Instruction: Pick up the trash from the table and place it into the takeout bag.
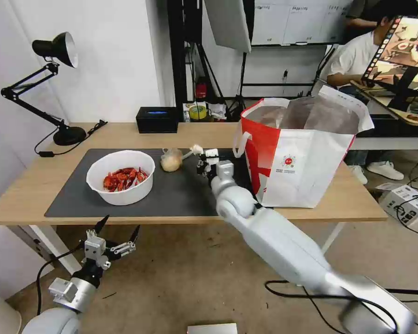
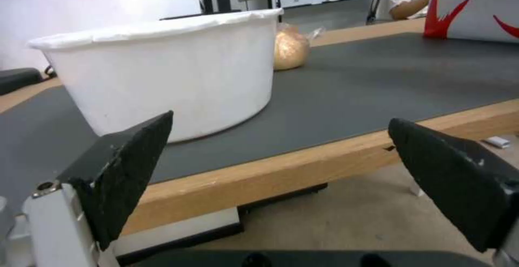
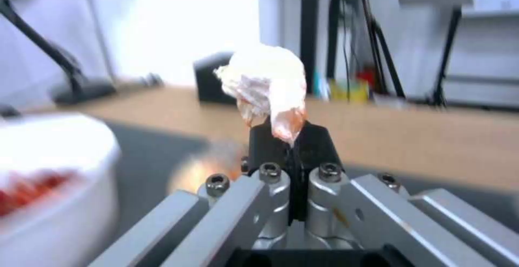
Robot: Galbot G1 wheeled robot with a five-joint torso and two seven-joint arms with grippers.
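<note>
My right gripper (image 1: 201,157) hovers over the dark mat, shut on a crumpled white tissue (image 1: 197,149) (image 3: 265,84) that sticks out past its black fingertips (image 3: 270,141). A small clear bag with a yellowish lump (image 1: 171,161) (image 2: 291,48) lies just left of it. The white round bowl of red crayfish shells (image 1: 121,176) (image 2: 162,76) stands on the mat's left part. The red-and-white takeout bag (image 1: 302,153) stands open at the table's right end. My left gripper (image 1: 118,227) (image 2: 281,169) hangs open just off the front edge of the table (image 1: 181,132), in front of the bowl.
A black desk lamp (image 1: 55,83) stands at the table's back left and a black box (image 1: 157,119) at the back middle. The dark grey mat (image 1: 181,195) has bare room between bowl and bag. Cardboard boxes and cables lie on the floor at right.
</note>
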